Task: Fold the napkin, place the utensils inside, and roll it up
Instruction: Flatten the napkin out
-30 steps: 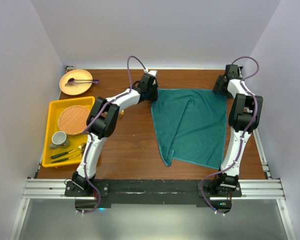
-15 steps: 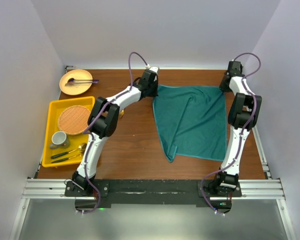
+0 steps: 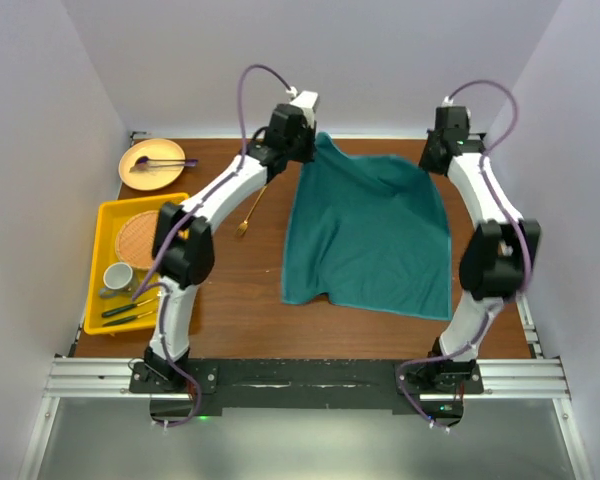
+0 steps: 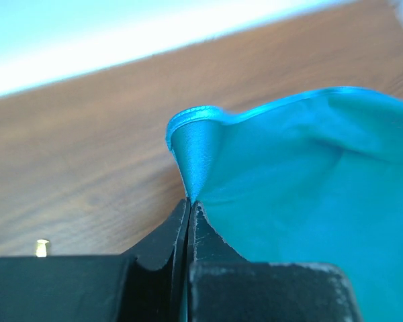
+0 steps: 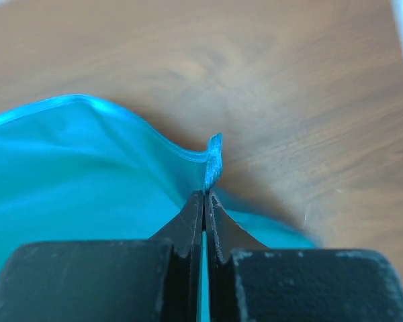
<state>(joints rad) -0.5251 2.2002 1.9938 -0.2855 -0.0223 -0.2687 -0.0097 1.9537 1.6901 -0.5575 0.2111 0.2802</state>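
Taking the plain teal cloth napkin [image 3: 370,235] [image 4: 309,168] [image 5: 74,168] as the marker, farthest to its left a rectangular yellow plastic tray [image 3: 108,222] lies at the left side of the brown wooden table [image 3: 250,290]. The tray holds a round woven tan mat [image 3: 145,240], a small pale cup [image 3: 118,275] and two dark-handled pieces of cutlery [image 3: 125,312]. Also well left of the napkin, and farther back, a round tan plate [image 3: 168,176] carries a thin stick-like utensil with a dark purple end [image 3: 158,160]. Nearer the napkin, just off its left edge and not touching it, a slender gold metal fork [image 3: 248,212] lies slantwise on the bare wood. At the napkin's far left corner, the left gripper [image 3: 308,140] [image 4: 189,201] has its black jaws pressed fully together with the hemmed corner of the cloth pinched between them; the fabric stands up in a small fold above the tips. The napkin itself spreads over the middle and right of the table. Its far edge is held up at both corners and dips between them, its body is creased, and its near edge rests on the wood with the near left corner rumpled. At the far right corner, the right gripper [image 3: 432,155] [image 5: 205,194] is likewise closed tight on the napkin, with a sliver of teal hem poking up between its tips.
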